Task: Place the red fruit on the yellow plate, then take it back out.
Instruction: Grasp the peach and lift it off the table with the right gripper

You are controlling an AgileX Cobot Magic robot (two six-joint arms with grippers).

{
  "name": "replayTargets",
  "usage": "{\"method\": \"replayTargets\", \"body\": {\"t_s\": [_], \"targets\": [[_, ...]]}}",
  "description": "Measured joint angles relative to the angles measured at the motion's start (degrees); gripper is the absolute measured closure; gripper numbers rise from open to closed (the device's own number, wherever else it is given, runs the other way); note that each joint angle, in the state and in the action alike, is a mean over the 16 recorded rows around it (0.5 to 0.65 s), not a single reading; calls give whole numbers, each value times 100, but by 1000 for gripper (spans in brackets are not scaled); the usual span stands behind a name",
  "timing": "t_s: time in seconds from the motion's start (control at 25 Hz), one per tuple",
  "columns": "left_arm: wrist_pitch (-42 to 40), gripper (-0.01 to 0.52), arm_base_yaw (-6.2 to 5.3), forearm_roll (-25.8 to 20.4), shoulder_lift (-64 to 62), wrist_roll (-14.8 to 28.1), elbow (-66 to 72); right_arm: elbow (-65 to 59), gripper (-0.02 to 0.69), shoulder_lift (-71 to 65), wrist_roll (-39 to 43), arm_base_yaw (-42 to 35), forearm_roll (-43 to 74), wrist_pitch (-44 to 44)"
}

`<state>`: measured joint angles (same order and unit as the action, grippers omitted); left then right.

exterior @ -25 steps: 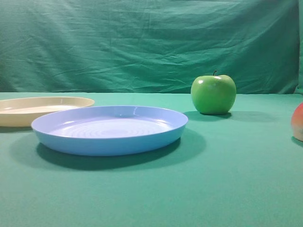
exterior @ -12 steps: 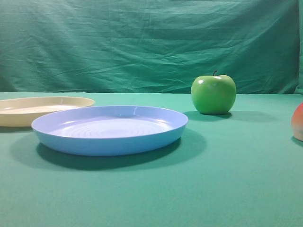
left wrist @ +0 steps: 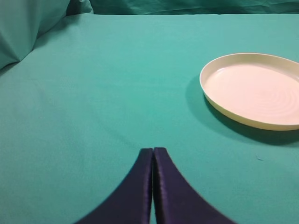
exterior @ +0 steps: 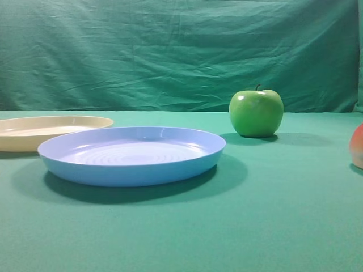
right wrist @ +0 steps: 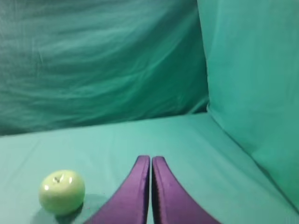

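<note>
Right of the left tool (left wrist: pixel 153 150), pressed together, lies the yellow plate (left wrist: pixel 224 109).

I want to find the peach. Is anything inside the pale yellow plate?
Nothing: the round pale yellow plastic plate shows only its bare ringed bottom. From the high view its rim and the blue plate hide part.

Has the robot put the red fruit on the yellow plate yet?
Not yet. The round red-to-pink fruit sits on the green cloth at the far right, and the shallow cream-yellow plastic plate is empty. The left gripper and the right gripper are shut, holding nothing. Everything is left.
</note>
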<state>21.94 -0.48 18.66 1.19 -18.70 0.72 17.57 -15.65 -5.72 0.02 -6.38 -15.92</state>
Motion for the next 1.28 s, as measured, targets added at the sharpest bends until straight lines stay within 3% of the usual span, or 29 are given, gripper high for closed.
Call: {"method": "replayTargets", "body": {"t_s": [0.4,0.6,0.72,1.12,1.28], "targets": [[0,514,0,0,0,0,0,1574,665,-2229,-840,659,-306,-2190],[0,514,0,0,0,0,0,2117,621,-3326,-1314,874,-646,-2904],[0,514,0,0,0,0,0,2340,534,-3944,-1684,938,-938,-3163],[0,514,0,0,0,0,0,2668,130,-5712,-2898,967,-1697,-3273],[0,514,0,0,0,0,0,2689,23,-6285,-3076,967,-1787,-3033]]}}
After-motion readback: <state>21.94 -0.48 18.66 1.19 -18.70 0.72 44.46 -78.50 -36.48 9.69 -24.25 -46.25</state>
